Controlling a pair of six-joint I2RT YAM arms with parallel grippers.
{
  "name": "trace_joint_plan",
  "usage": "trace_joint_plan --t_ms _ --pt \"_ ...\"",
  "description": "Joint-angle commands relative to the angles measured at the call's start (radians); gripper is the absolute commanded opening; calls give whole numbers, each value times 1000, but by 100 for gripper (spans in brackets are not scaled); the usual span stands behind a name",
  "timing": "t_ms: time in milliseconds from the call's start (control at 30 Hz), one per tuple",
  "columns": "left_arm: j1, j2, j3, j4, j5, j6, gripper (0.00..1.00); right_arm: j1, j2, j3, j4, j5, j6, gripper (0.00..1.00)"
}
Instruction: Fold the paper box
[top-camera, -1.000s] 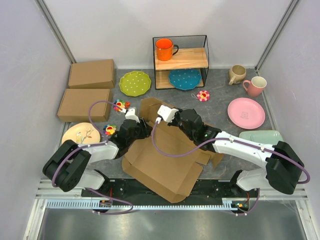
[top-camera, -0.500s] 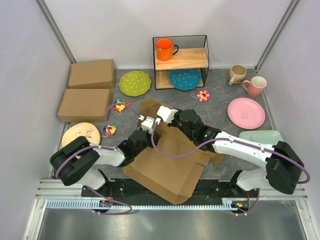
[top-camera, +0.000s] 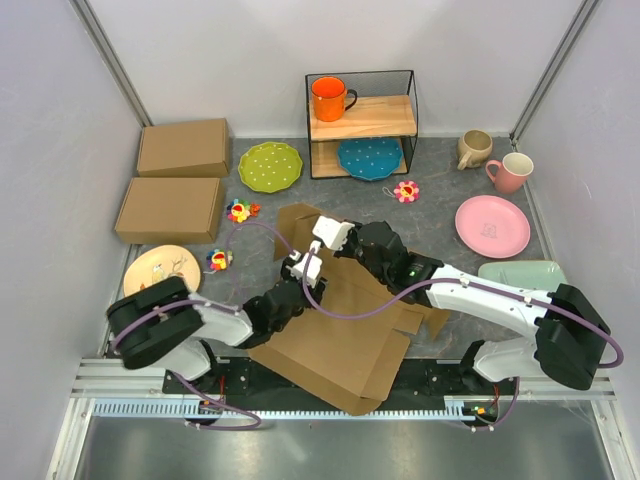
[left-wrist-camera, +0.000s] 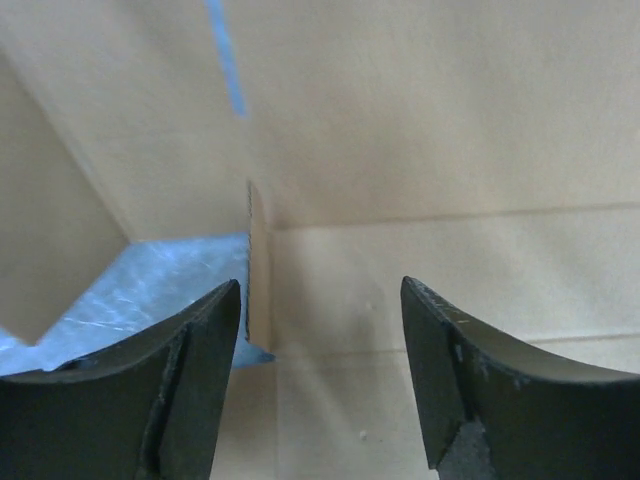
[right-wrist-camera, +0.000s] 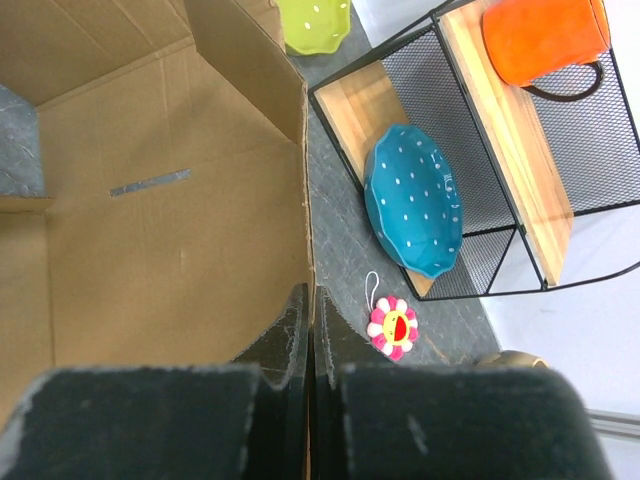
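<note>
Brown cardboard: the paper box (top-camera: 335, 350) sits mid-bench by the near edge, mostly an open sheet. The right gripper (right-wrist-camera: 308, 315) is pinched on one raised flap's edge, and the left gripper (left-wrist-camera: 320, 300) hangs over a panel, jaws apart. Most folding's left, I'd say.

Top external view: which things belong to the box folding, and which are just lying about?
In use: paper box, left gripper, right gripper.
Lying about: two closed cardboard boxes, green plate, wire shelf, orange mug, blue plate, beige mug, pink mug, pink plate, flower toys.
</note>
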Motion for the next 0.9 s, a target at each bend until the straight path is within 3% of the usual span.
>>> trace_joint_plan --t_ms 0,167,267,400,467,500,567,867 --pt "-1 -236 39 -106 -104 92 75 6 -33 -3 32 4 26 0" --pt "2 -539 54 -218 -46 117 79 6 -31 -3 37 3 26 0" --pt "7 -629 66 -255 3 105 80 8 -32 -3 40 3 26 0" --pt "45 -725 109 -302 -98 -28 79 9 -25 -1 39 3 32 0" --pt "155 -726 180 -372 -46 -154 74 11 -24 0 32 3 40 0" --pt "259 -695 207 -420 64 -199 73 12 -25 2 31 3 43 0" --pt "338 -654 281 -477 201 -251 74 14 -24 2 26 1 46 0" --pt "375 -496 309 -278 379 -64 80 22 -33 5 11 4 36 0"
